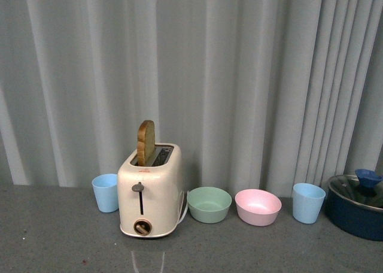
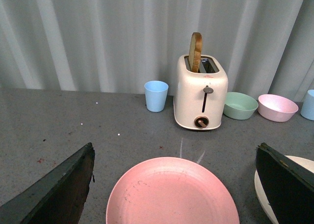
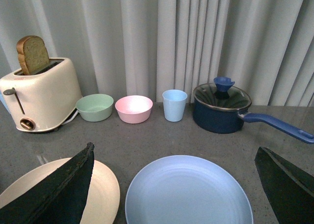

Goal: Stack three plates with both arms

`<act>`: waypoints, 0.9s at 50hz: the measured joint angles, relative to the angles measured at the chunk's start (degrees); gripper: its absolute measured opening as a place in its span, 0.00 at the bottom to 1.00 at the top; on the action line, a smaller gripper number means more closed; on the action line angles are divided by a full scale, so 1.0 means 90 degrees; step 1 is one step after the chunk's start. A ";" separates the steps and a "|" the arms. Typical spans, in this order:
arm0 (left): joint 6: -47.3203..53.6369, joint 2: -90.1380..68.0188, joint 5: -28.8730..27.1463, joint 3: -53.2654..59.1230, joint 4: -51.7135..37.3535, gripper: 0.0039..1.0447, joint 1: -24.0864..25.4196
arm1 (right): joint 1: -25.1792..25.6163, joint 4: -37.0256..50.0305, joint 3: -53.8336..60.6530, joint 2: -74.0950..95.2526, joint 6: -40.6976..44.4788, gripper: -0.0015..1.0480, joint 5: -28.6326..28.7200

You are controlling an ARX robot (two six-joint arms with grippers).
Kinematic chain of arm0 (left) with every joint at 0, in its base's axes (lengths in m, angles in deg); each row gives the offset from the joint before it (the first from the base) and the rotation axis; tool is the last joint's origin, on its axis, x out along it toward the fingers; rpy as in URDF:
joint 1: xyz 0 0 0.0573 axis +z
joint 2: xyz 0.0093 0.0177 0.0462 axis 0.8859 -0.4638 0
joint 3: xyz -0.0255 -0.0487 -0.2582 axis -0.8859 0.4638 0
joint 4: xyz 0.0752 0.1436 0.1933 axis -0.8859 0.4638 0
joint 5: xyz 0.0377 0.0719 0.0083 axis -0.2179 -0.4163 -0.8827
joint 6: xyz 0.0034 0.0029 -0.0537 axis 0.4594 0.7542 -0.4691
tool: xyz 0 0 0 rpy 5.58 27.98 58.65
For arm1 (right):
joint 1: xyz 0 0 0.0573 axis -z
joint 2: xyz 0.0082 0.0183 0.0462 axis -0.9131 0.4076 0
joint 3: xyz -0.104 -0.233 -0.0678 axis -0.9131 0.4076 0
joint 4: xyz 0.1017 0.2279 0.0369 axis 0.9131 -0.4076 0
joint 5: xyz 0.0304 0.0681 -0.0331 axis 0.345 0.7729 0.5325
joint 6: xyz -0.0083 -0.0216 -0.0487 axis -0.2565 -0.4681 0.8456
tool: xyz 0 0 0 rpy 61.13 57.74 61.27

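Pink plate [image 2: 171, 194] under spread left claw [image 2: 174, 146]; blue plate [image 3: 189, 192] under right claw [image 3: 174, 148].

Soft even light, sharp focus.

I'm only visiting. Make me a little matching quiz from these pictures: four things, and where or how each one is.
Things: 1 pink plate; 2 light blue plate; 3 bread slice; 4 dark blue pot.
States: a standing in the toaster; b covered by a lid; c seen only by the left wrist camera; d seen only by the right wrist camera.
Pairs: 1-c, 2-d, 3-a, 4-b.
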 joint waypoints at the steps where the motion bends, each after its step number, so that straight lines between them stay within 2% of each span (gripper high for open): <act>1: 0.0000 0.0000 0.0000 0.0000 0.0000 0.94 0.0000 | 0.0000 0.0000 0.0000 0.0000 0.0000 0.93 0.0000; 45: 0.0000 0.0000 0.0000 0.0000 0.0000 0.94 0.0000 | 0.0000 0.0000 0.0000 0.0000 0.0000 0.93 0.0000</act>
